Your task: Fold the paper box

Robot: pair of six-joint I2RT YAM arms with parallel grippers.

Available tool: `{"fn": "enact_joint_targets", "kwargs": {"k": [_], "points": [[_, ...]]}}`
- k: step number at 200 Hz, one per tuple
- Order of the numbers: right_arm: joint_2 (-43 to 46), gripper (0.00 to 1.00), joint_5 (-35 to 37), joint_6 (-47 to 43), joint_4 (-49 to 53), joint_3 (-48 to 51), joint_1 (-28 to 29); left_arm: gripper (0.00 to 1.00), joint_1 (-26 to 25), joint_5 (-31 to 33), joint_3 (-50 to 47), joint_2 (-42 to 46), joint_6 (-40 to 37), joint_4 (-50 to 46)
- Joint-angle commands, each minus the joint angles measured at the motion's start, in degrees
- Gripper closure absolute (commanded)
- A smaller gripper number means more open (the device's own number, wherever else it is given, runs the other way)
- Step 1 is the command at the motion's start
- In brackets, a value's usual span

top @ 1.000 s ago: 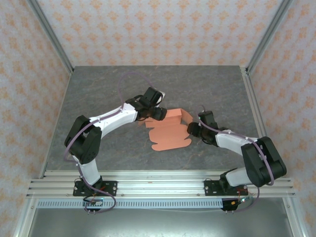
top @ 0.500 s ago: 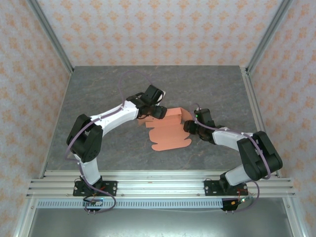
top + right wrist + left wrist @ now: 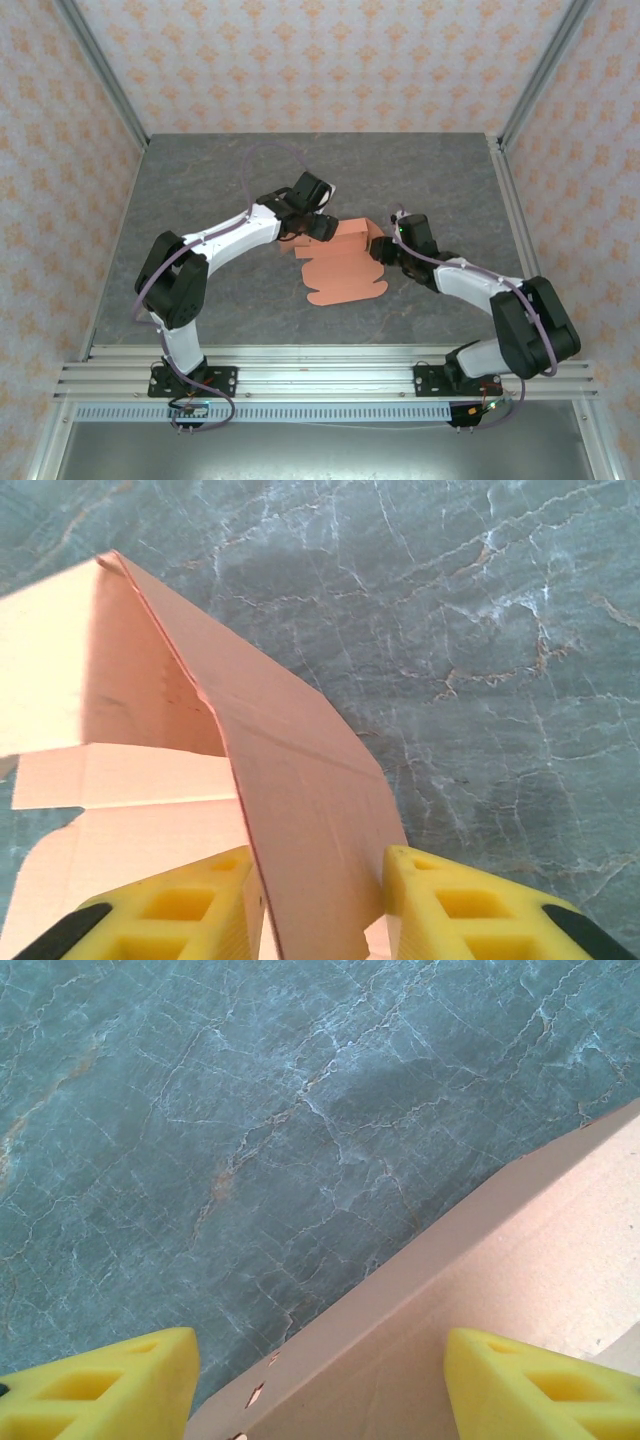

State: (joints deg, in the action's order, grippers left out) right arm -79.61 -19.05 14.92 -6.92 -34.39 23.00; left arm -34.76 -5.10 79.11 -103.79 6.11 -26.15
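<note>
The paper box (image 3: pixel 345 272) is a salmon-orange cardboard sheet in the middle of the table, its far wall and right flap raised. My left gripper (image 3: pixel 322 228) is at the box's far left corner. In the left wrist view it (image 3: pixel 320 1390) stands open astride the raised wall (image 3: pixel 500 1260), one yellow finger (image 3: pixel 110 1385) over bare table. My right gripper (image 3: pixel 381 250) is at the box's right side. Its yellow fingers (image 3: pixel 180 905) are closing around the upright, slanting right flap (image 3: pixel 300 790).
The grey marbled table (image 3: pixel 200 190) is walled by patterned panels and aluminium posts (image 3: pixel 100 70). A rail (image 3: pixel 320 365) carrying both arm bases runs along the near edge.
My right gripper has moved left and away from the bases to the raised right flap, and its jaws have narrowed around it. The left arm has barely shifted.
</note>
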Motion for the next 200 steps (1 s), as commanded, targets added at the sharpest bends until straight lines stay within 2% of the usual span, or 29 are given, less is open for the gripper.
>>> {"fn": "enact_joint_targets", "kwargs": {"k": [1, 11, 33, 59, 136, 200], "points": [[1.03, 0.66, -1.05, -0.25, 1.1, -1.63, 0.33, 0.34, 0.57, 0.87, -0.36, -1.07, -0.24, -1.76], [0.73, 0.67, -0.82, -0.08, 1.36, -1.95, 0.35, 0.34, 0.57, 0.88, -0.45, -1.07, -0.22, -1.63], [0.16, 0.78, 0.81, -0.3, 2.32, -2.48, 0.33, 0.34, 0.57, 0.69, -0.54, -1.07, -0.25, -1.59], [0.2, 0.85, 0.77, -0.78, 3.93, -3.88, 0.32, 0.34, 0.57, 0.55, -0.79, -0.98, -0.31, -1.4], [2.08, 0.92, 0.88, 0.9, 8.53, -7.51, 0.37, 0.34, 0.49, 0.22, -1.55, -0.98, -0.3, -0.83], [1.14, 0.93, -0.88, 3.65, 8.42, -9.04, 0.37, 0.34, 0.49, 0.18, -2.12, -0.89, -0.05, -0.47]]}}
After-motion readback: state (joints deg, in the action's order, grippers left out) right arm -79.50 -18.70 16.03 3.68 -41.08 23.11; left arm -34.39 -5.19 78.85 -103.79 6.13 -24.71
